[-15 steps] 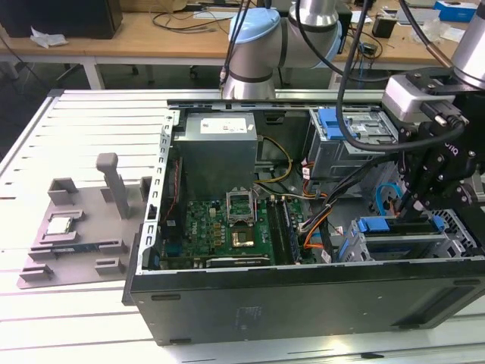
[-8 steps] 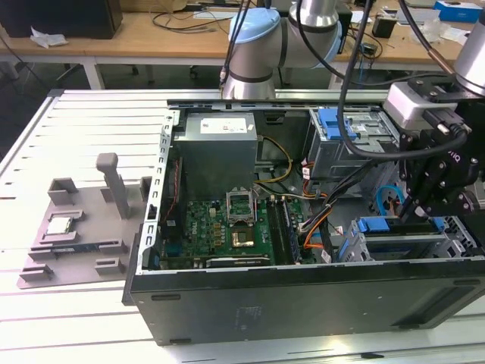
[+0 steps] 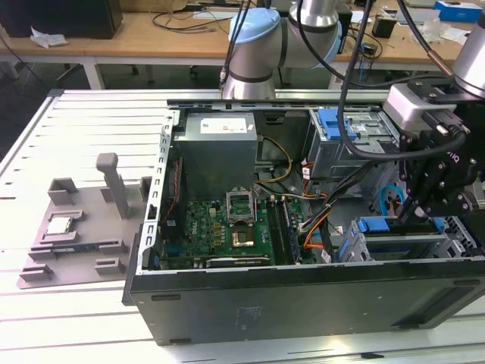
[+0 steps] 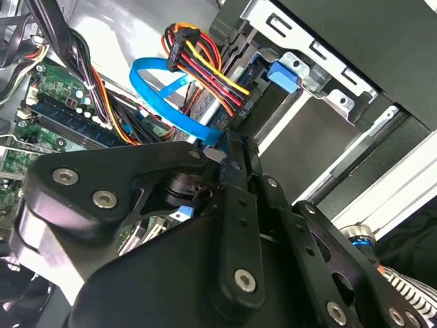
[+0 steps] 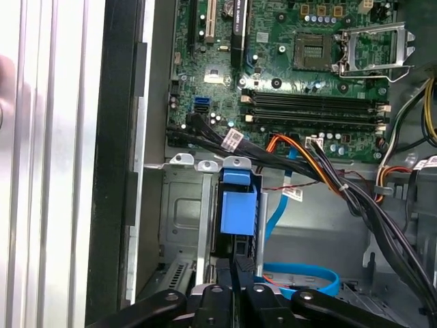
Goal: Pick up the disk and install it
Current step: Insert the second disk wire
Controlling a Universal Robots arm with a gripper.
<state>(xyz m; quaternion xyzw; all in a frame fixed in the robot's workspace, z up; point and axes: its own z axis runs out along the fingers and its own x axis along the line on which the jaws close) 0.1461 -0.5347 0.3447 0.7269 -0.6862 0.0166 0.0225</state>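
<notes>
— Workshop benches sit behind the open computer case [image 3: 303,250] on the slatted table [image 3: 76,136]. Where are you?

— Low in the case's drive cage [image 5: 181,212], by the motherboard [image 5: 293,61].

— And the disk?

— Its blue carrier [image 5: 237,208] stands on edge just ahead of my gripper [image 5: 235,266], its long axis in line with my jaws, which look pressed together on its end.
</notes>
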